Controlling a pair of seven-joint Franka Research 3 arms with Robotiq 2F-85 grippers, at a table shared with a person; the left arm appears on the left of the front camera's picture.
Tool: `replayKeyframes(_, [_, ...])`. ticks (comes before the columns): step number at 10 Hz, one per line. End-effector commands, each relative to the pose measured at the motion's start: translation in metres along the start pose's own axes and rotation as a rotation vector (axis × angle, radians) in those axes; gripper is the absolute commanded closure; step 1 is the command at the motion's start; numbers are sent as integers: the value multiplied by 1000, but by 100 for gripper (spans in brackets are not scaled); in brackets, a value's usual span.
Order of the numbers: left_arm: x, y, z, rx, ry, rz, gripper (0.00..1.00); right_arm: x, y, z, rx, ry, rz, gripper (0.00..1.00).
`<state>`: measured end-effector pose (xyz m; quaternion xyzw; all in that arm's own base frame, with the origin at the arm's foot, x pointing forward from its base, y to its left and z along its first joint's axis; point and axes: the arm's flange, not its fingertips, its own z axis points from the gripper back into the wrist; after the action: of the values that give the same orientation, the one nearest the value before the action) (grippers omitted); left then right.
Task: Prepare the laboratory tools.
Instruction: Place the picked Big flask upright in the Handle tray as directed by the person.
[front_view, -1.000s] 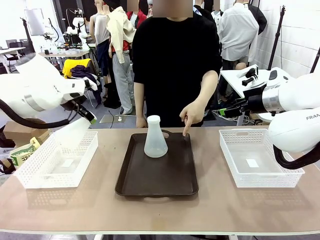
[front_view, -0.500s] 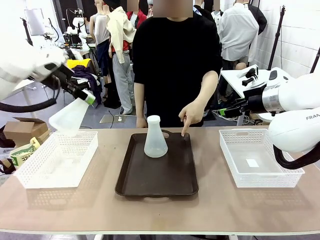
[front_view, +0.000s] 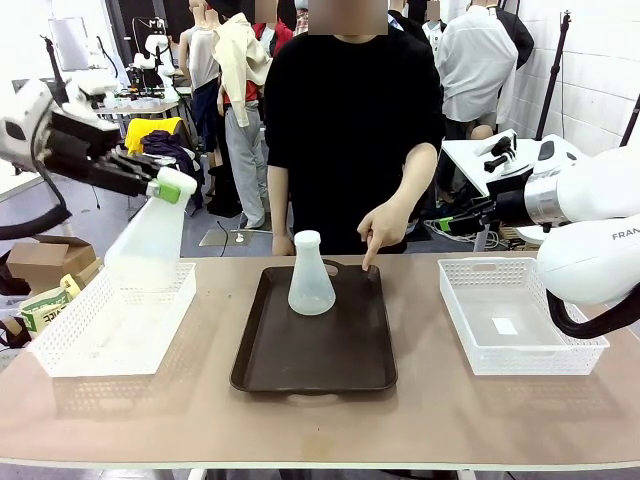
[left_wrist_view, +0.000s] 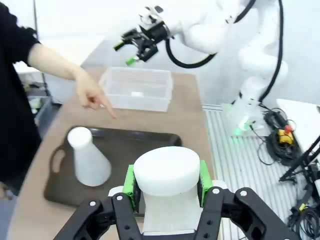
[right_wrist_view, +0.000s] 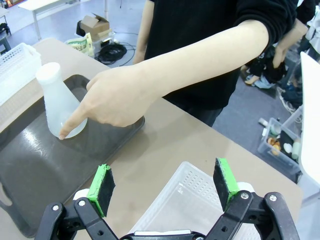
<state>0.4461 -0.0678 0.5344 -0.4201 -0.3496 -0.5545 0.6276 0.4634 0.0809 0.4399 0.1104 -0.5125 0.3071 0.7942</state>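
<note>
My left gripper (front_view: 168, 186) is shut on the neck of a frosted white conical flask (front_view: 148, 250), which hangs nearly upright over the left white basket (front_view: 110, 335). In the left wrist view the green pads (left_wrist_view: 130, 181) clamp the held flask's neck (left_wrist_view: 167, 172). A second flask (front_view: 310, 275) stands upright on the far part of the dark brown tray (front_view: 320, 350). My right gripper (right_wrist_view: 164, 180) is open and holds nothing, hovering above the right white basket (front_view: 515, 330). The person's hand (front_view: 378, 232) points at the tray's far right corner.
The person stands at the far edge of the table, behind the tray. The right basket (right_wrist_view: 190, 200) holds just a small white label. Bare tabletop (front_view: 320, 420) runs along the near edge, in front of both baskets and the tray.
My left arm has lifted the flask up from the left basket and swung it from tilted to nearly upright. The right arm, the tray flask and the person's hand have stayed put.
</note>
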Motion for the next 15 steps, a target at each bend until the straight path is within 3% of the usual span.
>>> replayKeyframes(1, [-12,25,-6,194,97,208,100,4,1,1,4,3,3,0])
replayKeyframes(2, [0,0,0,0,0,0,100,4,1,1,4,3,3,0])
replayKeyframes(4, [0,0,0,0,0,0,100,4,1,1,4,3,3,0])
replayKeyframes(5, [-14,12,-7,34,34,61,100,4,1,1,4,3,3,0])
replayKeyframes(6, [-28,17,-21,24,-131,-96,100,4,1,1,4,3,3,0])
replayKeyframes(7, [-41,16,-57,-27,-202,-193,100,4,1,1,4,3,3,0])
replayKeyframes(9, [-57,10,-116,-137,-252,-317,100,4,1,1,4,3,3,0])
replayKeyframes(12, [-66,10,-159,-193,-301,-445,100,4,1,1,4,3,3,0])
replayKeyframes(14, [-69,20,-179,-148,-363,-460,100,4,1,1,4,3,3,0])
replayKeyframes(15, [-74,26,-189,-151,-392,-410,100,4,1,1,4,3,3,0])
